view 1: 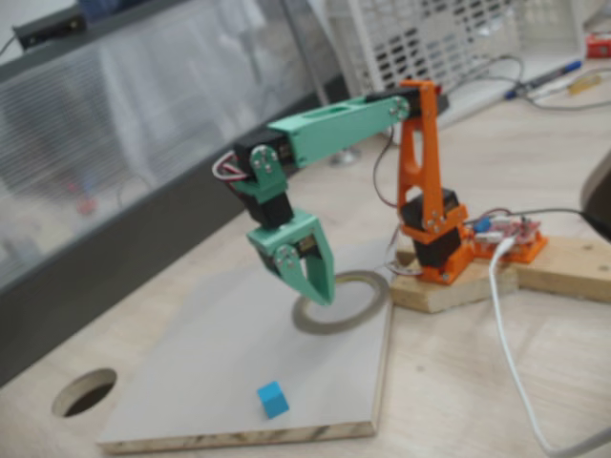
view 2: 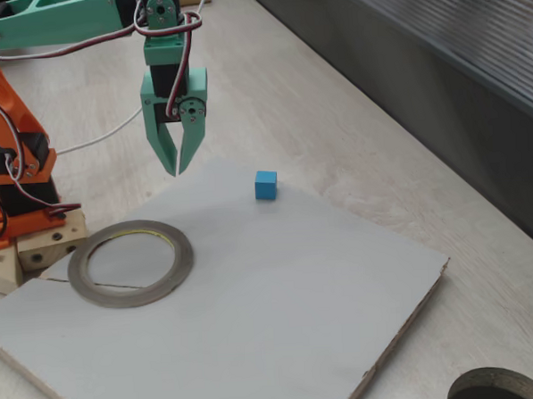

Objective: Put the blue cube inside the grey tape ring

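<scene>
From a fixed view the green hand (view 1: pixel 323 298) seems to hang with its tips over the left part of the opening of the grey tape ring (view 1: pixel 366 307), yet another fixed view puts the hand (view 2: pixel 177 168) off to the side of the ring (view 2: pixel 131 264), over the far edge of the pale board (view 2: pixel 281 315), its tips pointing down with nothing between them. The fingers (view 2: pixel 163 151) stand almost together, only a thin slit showing at the tips. The blue cube (view 2: pixel 266 184) sits alone on the board, near the far edge and a little to the right of the hand in that view, well apart from the ring; in a fixed view the cube (view 1: pixel 272 399) lies close to the board's front edge (view 1: pixel 239 434). The cube is a plain bright sky-blue block with sharp edges. The ring is flat, thin and grey, and lies on the board beside the arm's orange base (view 2: pixel 16 190), which is fixed on wooden blocks (view 1: pixel 458 286). A round hole (view 1: pixel 84 391) is cut through the worktop (view 1: pixel 449 382) next to the board, a white cable (view 1: pixel 511 363) trails across the wood, and a white crate (view 1: pixel 420 38) stands behind the arm.
</scene>
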You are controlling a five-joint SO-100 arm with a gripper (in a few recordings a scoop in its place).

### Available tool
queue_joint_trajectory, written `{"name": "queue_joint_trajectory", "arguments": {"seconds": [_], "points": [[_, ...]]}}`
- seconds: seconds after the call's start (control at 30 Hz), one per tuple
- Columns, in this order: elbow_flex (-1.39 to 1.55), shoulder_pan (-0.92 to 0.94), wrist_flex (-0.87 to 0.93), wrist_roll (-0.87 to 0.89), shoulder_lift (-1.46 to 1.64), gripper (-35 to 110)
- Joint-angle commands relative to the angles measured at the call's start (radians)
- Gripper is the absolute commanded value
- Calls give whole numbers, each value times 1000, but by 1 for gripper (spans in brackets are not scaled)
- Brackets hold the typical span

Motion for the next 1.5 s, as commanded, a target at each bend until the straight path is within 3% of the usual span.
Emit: {"name": "queue_joint_trajectory", "arguments": {"seconds": [0.0,0.47,0.67,1.07,1.47], "points": [[0,-21,3,6,21,4],[-14,-23,-6,6,21,4],[0,-23,-193,8,21,4],[-21,-20,-210,8,8,4],[-281,-21,-198,8,-242,4]]}}
